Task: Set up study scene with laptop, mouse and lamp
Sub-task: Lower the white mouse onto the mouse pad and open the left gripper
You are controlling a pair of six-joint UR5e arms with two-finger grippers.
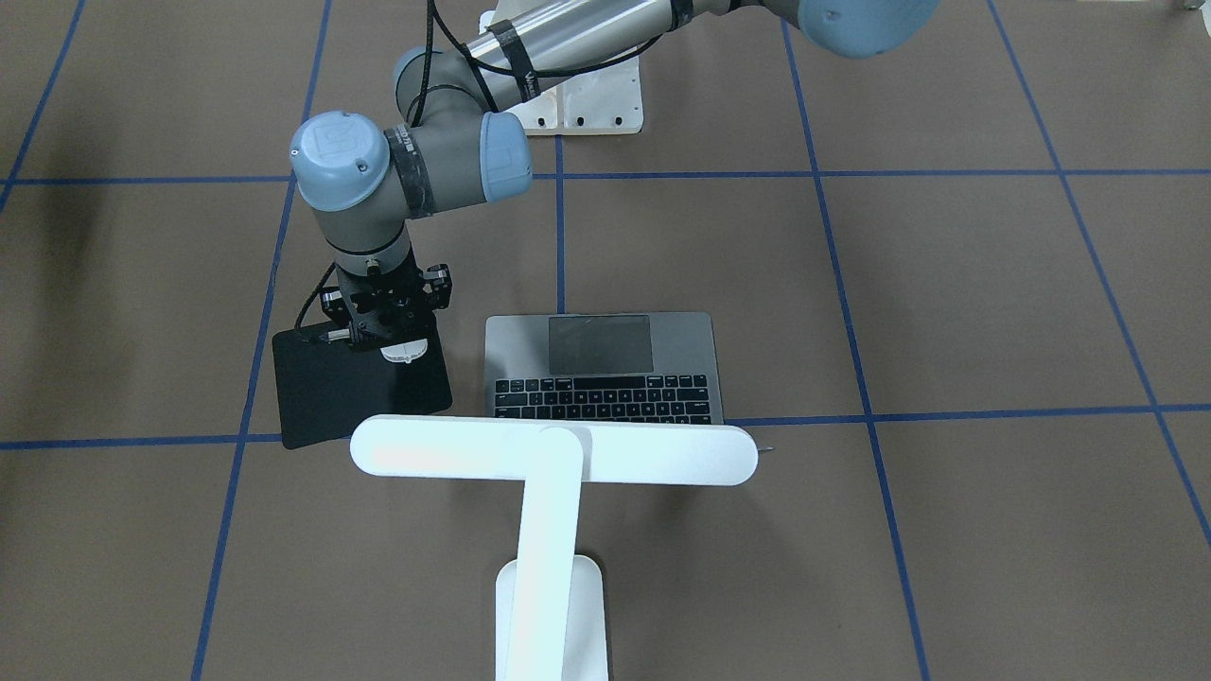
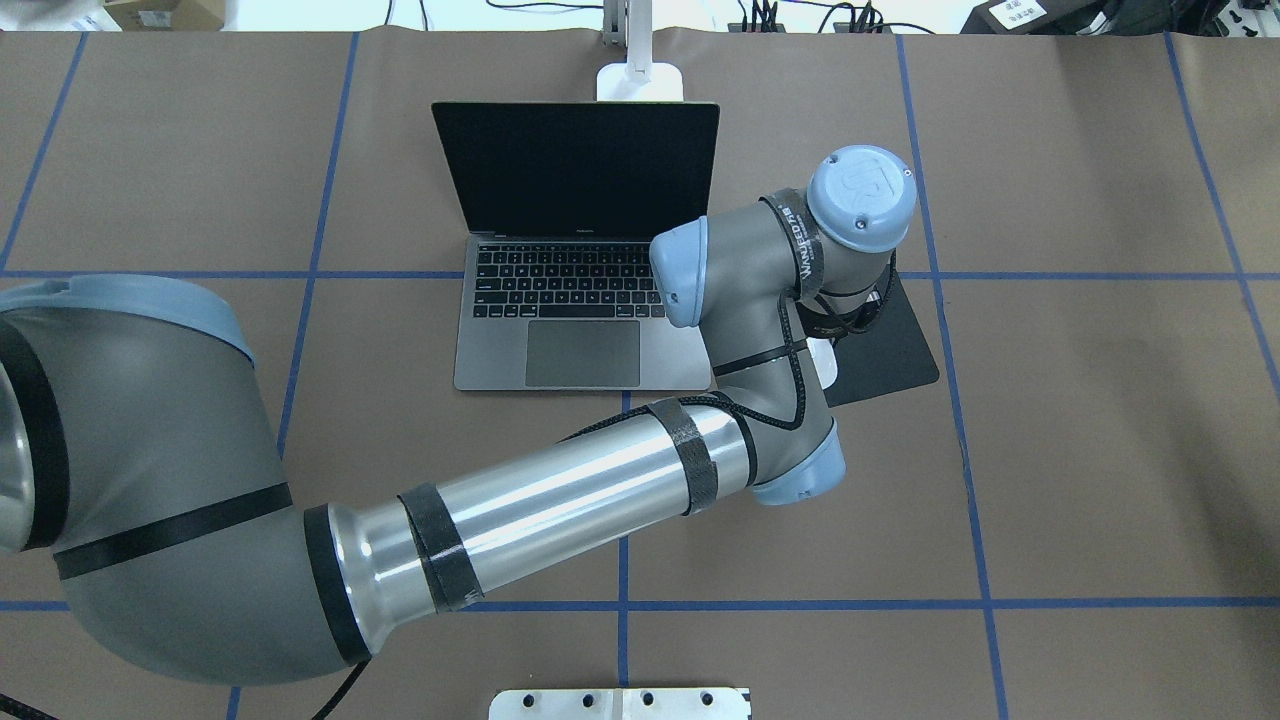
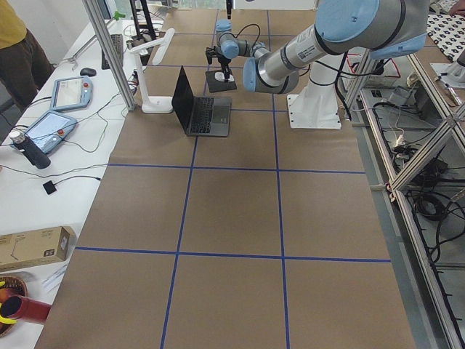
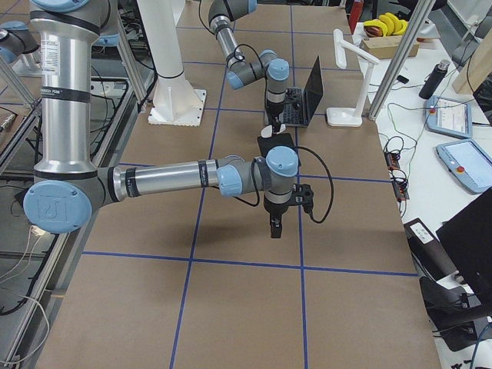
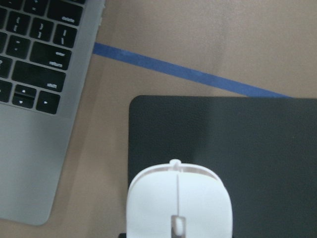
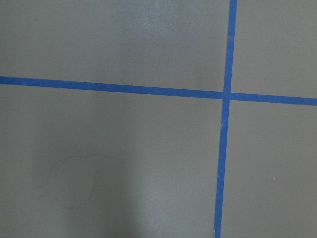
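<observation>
Mouse (image 5: 178, 203): one, white. It sits on the black mouse pad (image 5: 257, 148), toward the pad's edge nearest the laptop, and seems square to it.

In the overhead view the pad lies just right of the laptop (image 2: 585, 290). There is one pad and one laptop. The laptop is open with a dark screen, and bare paper shows between it and the pad.

Lamp (image 1: 553, 454): one. It stands at the far edge behind the laptop, with its bar head out over the top of the screen.

Left gripper (image 1: 390, 333): reaches across and hangs directly over the mouse. The jaws are closed on the mouse.

Right gripper (image 4: 274, 224): points down over bare table on the right, well apart from everything else. It shows only in the side view, so I cannot tell its jaw state (its wrist camera sees nothing but paper and blue tape).

Step in hand, as I judge it: seating the mouse on the pad. The laptop and lamp look placed, so this should be the final item.

Next move calls for getting the jaws clear of the mouse and lifting straight up. Any sideways drift could skate the glossy shell off the pad's edge.
</observation>
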